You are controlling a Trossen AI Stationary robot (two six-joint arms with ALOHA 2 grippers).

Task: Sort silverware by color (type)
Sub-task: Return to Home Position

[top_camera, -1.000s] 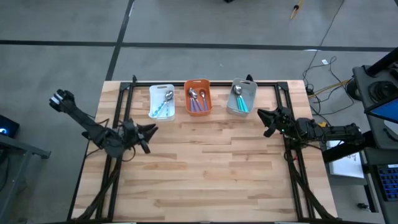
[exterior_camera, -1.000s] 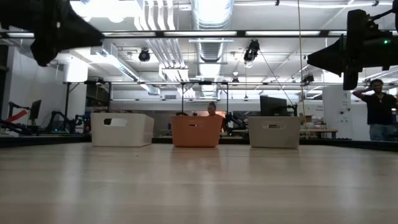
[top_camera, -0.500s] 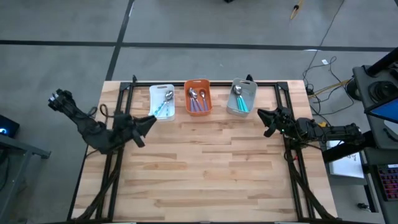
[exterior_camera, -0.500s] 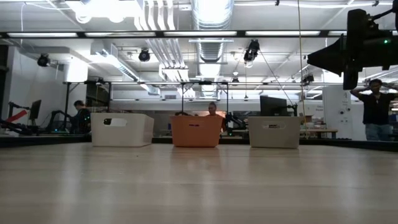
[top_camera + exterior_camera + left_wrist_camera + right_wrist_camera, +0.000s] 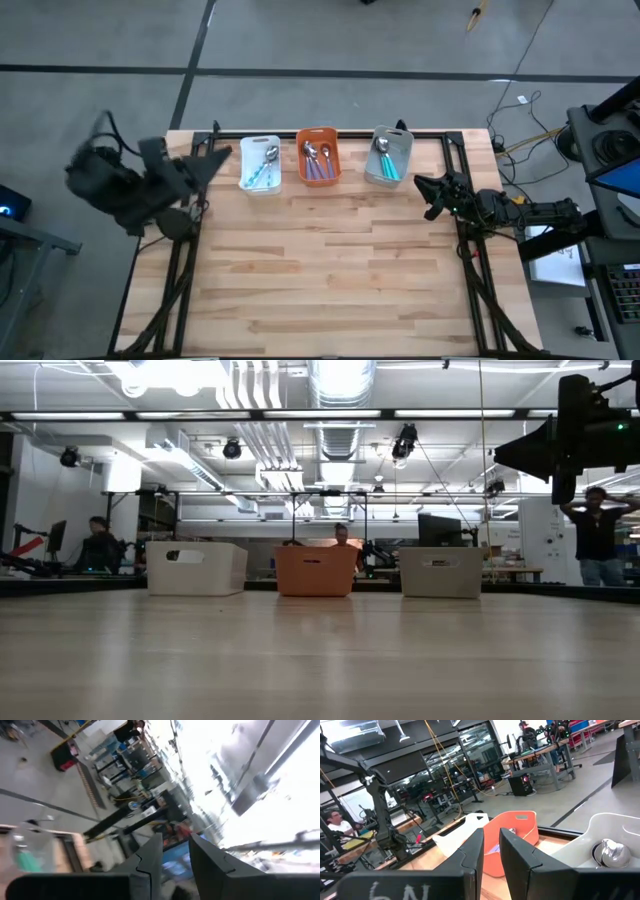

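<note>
The silverware lies in three bins along the table's far edge. Pale-blue-handled spoons (image 5: 262,170) are in the white bin (image 5: 246,160), purple-handled spoons (image 5: 318,165) in the orange bin (image 5: 334,150), and teal-handled spoons (image 5: 388,166) in the grey bin (image 5: 404,148). My left gripper (image 5: 220,156) is raised high over the table's far left corner and points toward the white bin. Its fingers (image 5: 150,865) stand slightly apart with nothing between them. My right gripper (image 5: 418,184) hovers at the right edge near the grey bin, also slightly open and empty (image 5: 491,845).
The wooden table top (image 5: 330,270) in front of the bins carries nothing. Black frame rails (image 5: 470,260) run along both sides. The low view shows the three bins in a row (image 5: 316,572) and people in the room behind.
My left gripper has risen steeply from just above the table's left side. It has drifted toward the far left corner, rolled about its own axis and left the low view. Its fingers hold nothing.
</note>
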